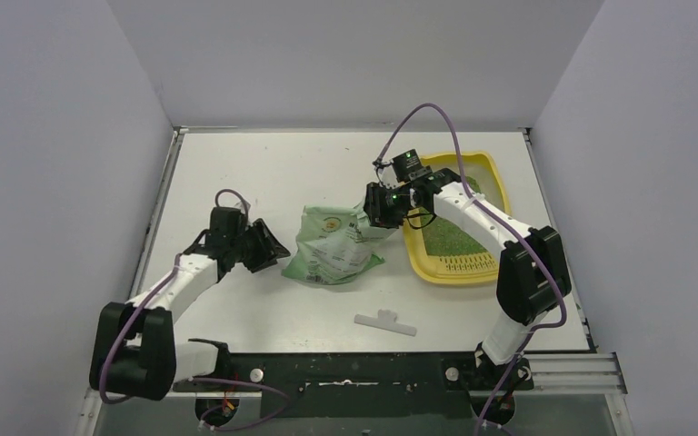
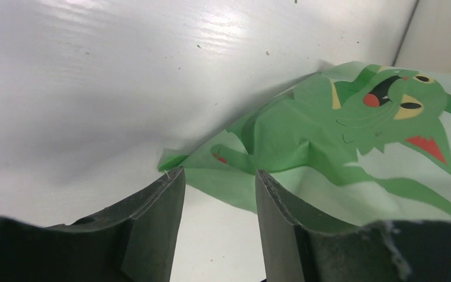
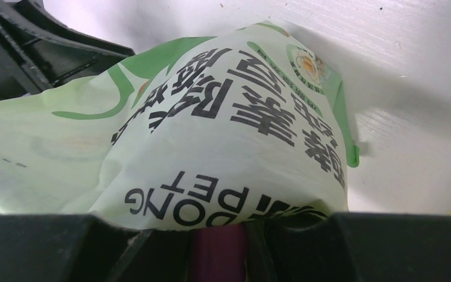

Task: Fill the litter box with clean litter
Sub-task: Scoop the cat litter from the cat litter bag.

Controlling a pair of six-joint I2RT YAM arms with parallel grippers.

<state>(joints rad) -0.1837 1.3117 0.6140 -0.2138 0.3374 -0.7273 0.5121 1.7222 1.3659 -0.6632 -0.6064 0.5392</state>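
Litter box (image 1: 494, 174) could be missed and clean litter (image 1: 445, 238) spilled if the bag (image 1: 332, 250), clamped in the right gripper (image 1: 383, 207), slips before the left gripper's (image 1: 268, 247) parted jaws grip it

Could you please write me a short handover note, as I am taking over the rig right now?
Left end effector: open, jaws just short of the green bag's corner, not pinching it.
Right end effector: shut on the bag's opposite edge, beside the litter box; a magenta thing shows in its jaws.
Done: some clean litter is in the box.
Left: probably grip, lift and tip the bag to pour more.
A white clip lies near the front edge.
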